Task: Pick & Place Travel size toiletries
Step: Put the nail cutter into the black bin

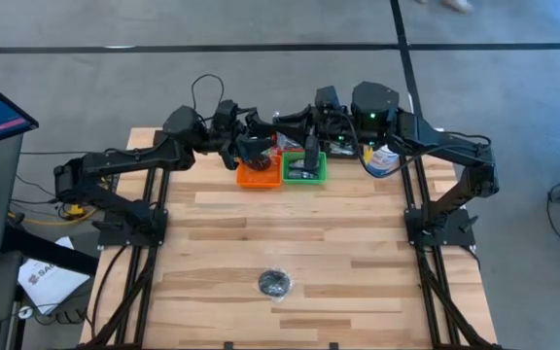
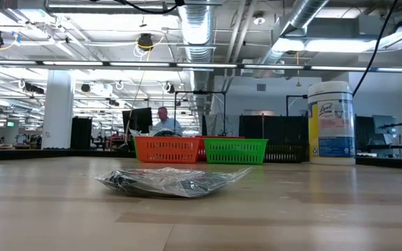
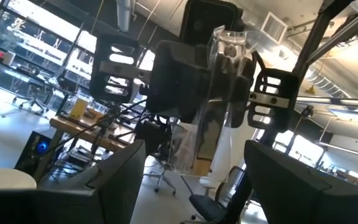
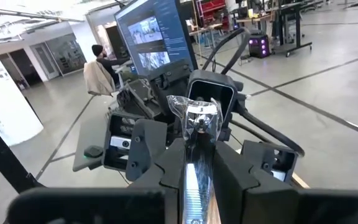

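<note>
Overhead, table-level, two wrist cams.

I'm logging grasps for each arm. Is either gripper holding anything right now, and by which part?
The right gripper pinches a clear plastic packet by its upper part. The left gripper is open, holding nothing.

Both dark six-joint arms reach in from the table's side edges and meet above its far edge, wrists raised level and facing each other. The left gripper (image 1: 253, 146) has its two dark fingers (image 3: 114, 177) partly open — the right gripper's packet is lined up between them. The right gripper (image 1: 295, 131) points toward the left one, its fingers (image 4: 160, 168) closed tight on a slim silvery sachet in clear crinkled plastic (image 4: 197, 134), which sticks out beyond the fingertips.
</note>
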